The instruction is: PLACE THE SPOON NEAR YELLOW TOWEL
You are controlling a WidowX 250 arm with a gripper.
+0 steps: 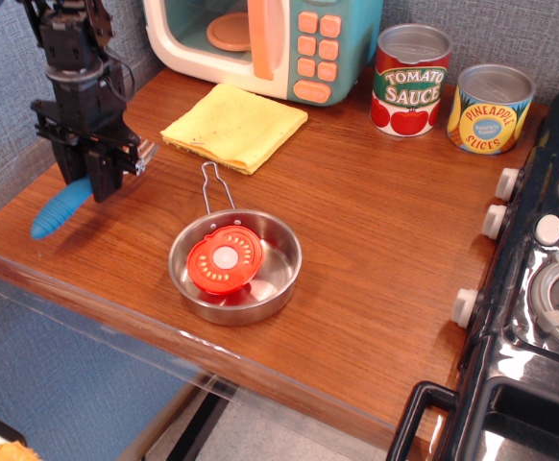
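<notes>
The spoon (60, 208) has a ribbed blue handle that sticks out low and to the left of my gripper, and its silver head shows at the gripper's right side. My gripper (102, 173) is shut on the spoon at the left side of the wooden counter, low over the surface. The yellow towel (234, 126) lies flat and folded to the right of the gripper, in front of the toy microwave. A strip of bare wood separates the gripper from the towel.
A steel pan (234, 266) with a red tomato slice (225, 258) sits in front of the towel, its wire handle pointing back. A toy microwave (260, 43) stands behind. Two cans (411, 80) stand at the back right. A black stove (548, 269) fills the right edge.
</notes>
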